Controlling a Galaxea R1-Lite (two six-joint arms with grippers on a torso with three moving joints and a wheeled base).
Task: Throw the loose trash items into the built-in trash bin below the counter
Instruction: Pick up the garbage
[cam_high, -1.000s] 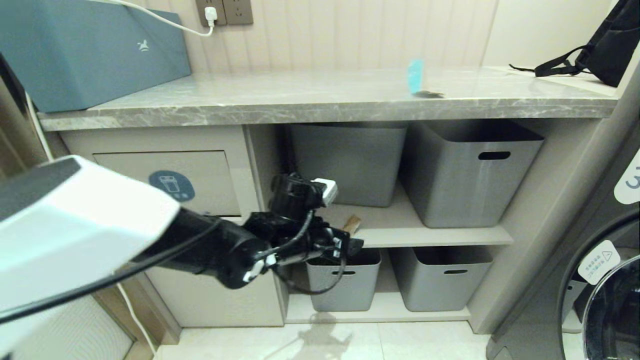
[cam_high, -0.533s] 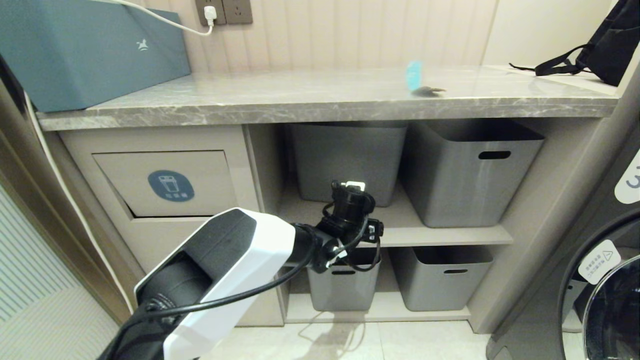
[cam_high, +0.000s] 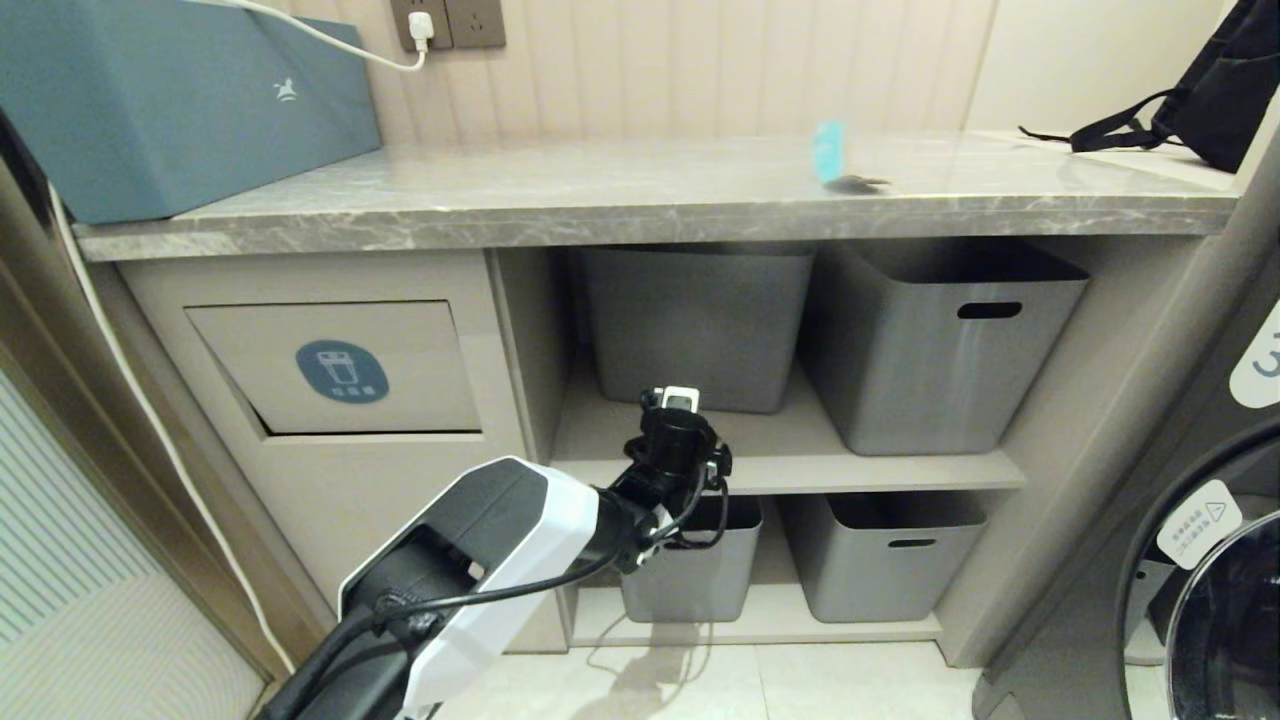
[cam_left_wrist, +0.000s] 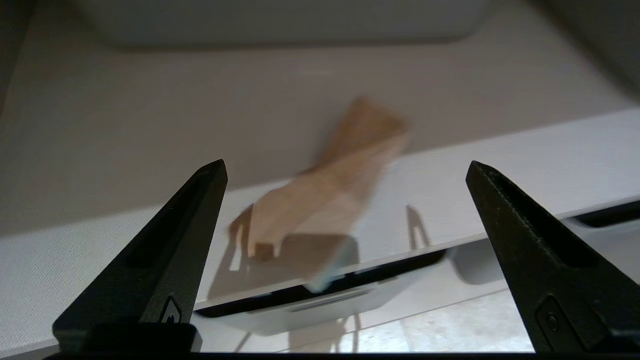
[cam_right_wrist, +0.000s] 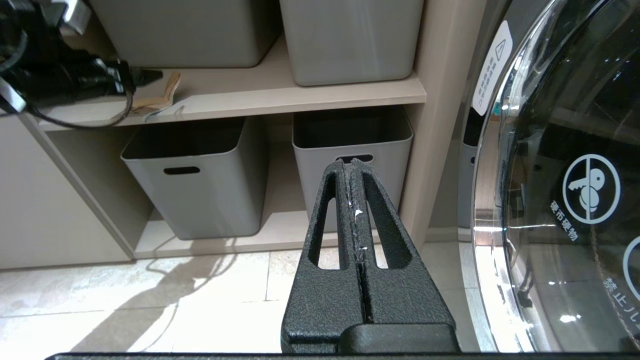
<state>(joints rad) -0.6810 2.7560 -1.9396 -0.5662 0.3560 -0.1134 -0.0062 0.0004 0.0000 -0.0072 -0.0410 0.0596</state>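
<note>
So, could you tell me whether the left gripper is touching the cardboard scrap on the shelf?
Apart. In the left wrist view the left gripper stands open, and the cardboard scrap lies on the shelf between the fingers, clear of both.

Signs and labels I can see from the rig.
On the beige tilting cabinet flap (cam_high: 335, 368) I see a blue oval badge (cam_high: 342, 371) with a white bin icon; its small characters are too fine for me to read. The long teal-blue box (cam_high: 180, 95) bears a small white logo (cam_high: 287, 91). On the dark washer door (cam_right_wrist: 565, 190) I read a round no-key sign (cam_right_wrist: 591, 188) and a white triangle-warning sticker (cam_right_wrist: 492, 67), text illegible.
</note>
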